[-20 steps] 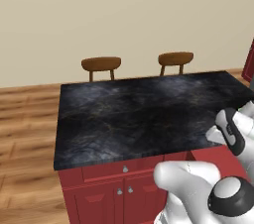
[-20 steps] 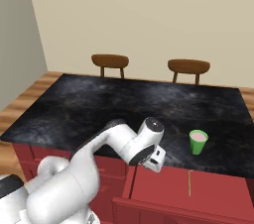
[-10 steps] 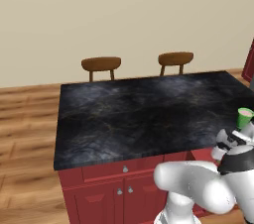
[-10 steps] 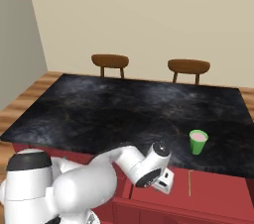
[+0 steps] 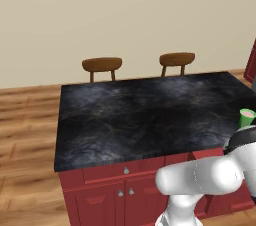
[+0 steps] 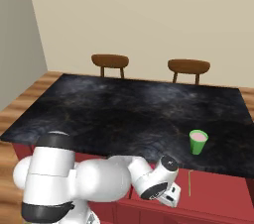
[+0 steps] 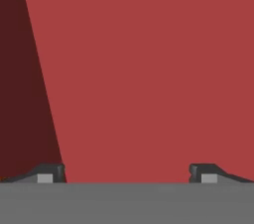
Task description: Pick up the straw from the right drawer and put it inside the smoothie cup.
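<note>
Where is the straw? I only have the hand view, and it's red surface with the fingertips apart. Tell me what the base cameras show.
Observer: The straw lies in the open red drawer, just in front of the black counter's edge. In the right base view it is slightly right of the hand.
Operator: Give me the cup's position too.
Observer: The smoothie cup stands upright on the counter near its front edge, just behind the straw.
Operator: Confirm the gripper is empty.
Observer: Nothing sits between the fingers of the gripper; the straw lies apart from the hand.

green smoothie cup (image 6: 198, 142), pink top, black counter (image 6: 124, 114)
</note>
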